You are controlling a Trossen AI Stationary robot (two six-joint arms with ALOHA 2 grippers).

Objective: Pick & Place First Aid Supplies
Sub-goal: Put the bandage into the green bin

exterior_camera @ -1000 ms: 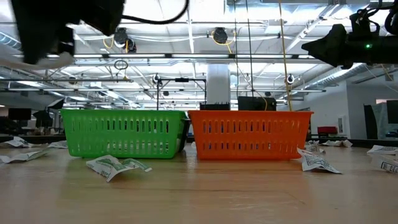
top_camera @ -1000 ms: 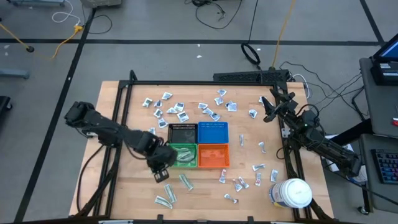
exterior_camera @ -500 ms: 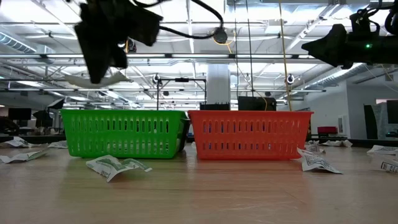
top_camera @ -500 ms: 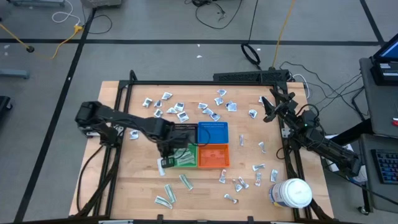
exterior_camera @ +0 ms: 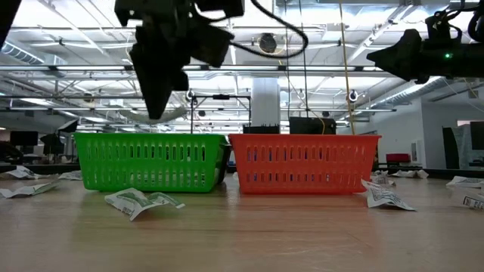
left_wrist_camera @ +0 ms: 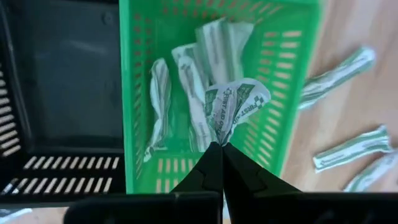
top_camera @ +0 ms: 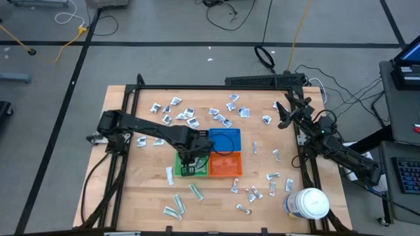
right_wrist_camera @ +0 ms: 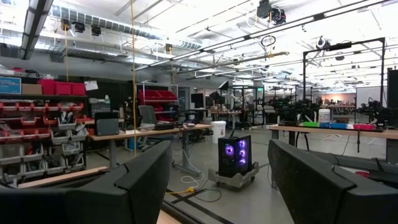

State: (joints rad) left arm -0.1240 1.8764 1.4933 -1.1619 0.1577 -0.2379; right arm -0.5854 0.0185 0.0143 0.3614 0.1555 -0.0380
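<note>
My left gripper [top_camera: 192,161] hangs over the green bin [exterior_camera: 151,161], pointing down and shut on one first aid packet [left_wrist_camera: 235,104], white with green print. Several more packets [left_wrist_camera: 186,74] lie on the floor of the green bin [left_wrist_camera: 134,93]. Other first aid supplies lie loose on the table: a cluster at the far side [top_camera: 190,115], some at the near right [top_camera: 252,193] and long strips at the near left [top_camera: 177,207]. My right gripper [top_camera: 283,115] waits open at the table's far right, raised and holding nothing. My left gripper pinches the packet near its middle between its two fingertips, coming from above and pointing down. The packet lies roughly level across the fingertips, lifted clear, above the inside of the green bin.
Black [top_camera: 192,139], blue [top_camera: 225,139] and orange [top_camera: 225,164] bins adjoin the green one in a square block at mid-table. A large white jar [top_camera: 307,203] stands at the near right corner. One strip [top_camera: 170,174] lies just left of the green bin.
My left gripper has carried the packet from the near left of the green bin toward the table's right and a little farther back, until it hangs over that bin. It has rolled about its pointing line and sunk slightly, staying shut on the packet.
</note>
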